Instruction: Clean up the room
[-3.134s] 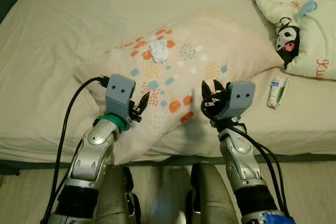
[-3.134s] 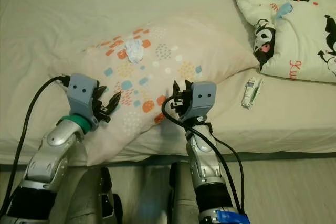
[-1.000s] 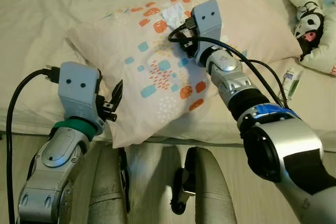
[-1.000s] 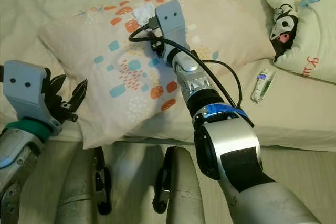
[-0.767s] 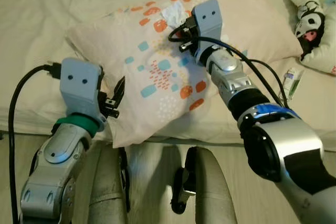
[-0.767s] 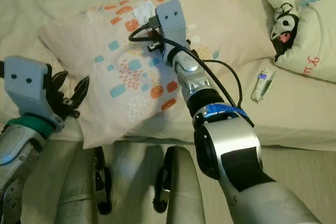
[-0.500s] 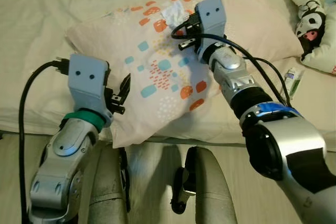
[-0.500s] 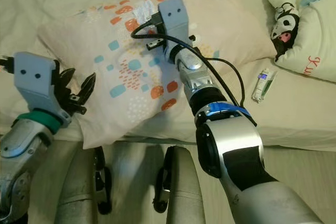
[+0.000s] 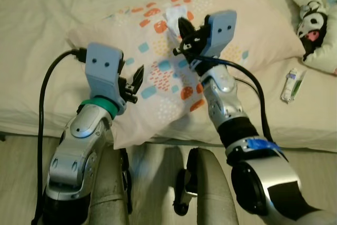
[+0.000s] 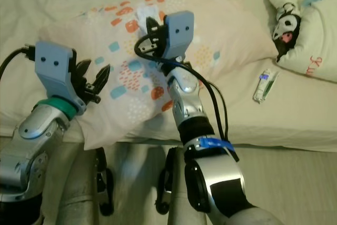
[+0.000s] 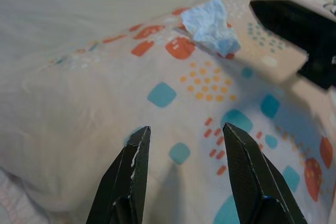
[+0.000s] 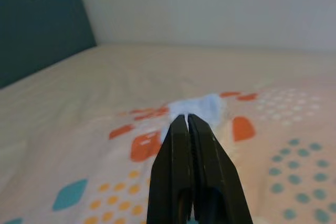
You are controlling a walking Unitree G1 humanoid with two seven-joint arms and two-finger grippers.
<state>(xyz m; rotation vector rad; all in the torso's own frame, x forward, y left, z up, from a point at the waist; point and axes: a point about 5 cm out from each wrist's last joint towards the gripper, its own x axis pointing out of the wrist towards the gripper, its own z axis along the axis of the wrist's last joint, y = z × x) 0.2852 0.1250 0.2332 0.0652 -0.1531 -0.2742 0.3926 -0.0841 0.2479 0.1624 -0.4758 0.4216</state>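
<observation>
On the beige bed [image 9: 47, 14], a pale pillow [image 9: 158, 72] printed with orange and teal patches carries a crumpled white tissue [image 11: 211, 24] on its upper surface. Right gripper [image 9: 182, 29]: raised above the pillow, its two black fingers pressed together into a single closed wedge, holding nothing; the tissue lies just beyond the fingertips, apart from them. Left gripper [image 9: 138, 75]: held over the near edge of the pillow, its fingers [image 11: 131, 163] spread with printed fabric visible between them; the tissue lies well ahead of this gap, and the dark tip of the right gripper appears beside it. Well off to the outer side of the right gripper, a small white-and-green tube [image 10: 265, 85] lies on the sheet, near a cream quilt [image 10: 305, 30] with black-and-white cartoon figures.
</observation>
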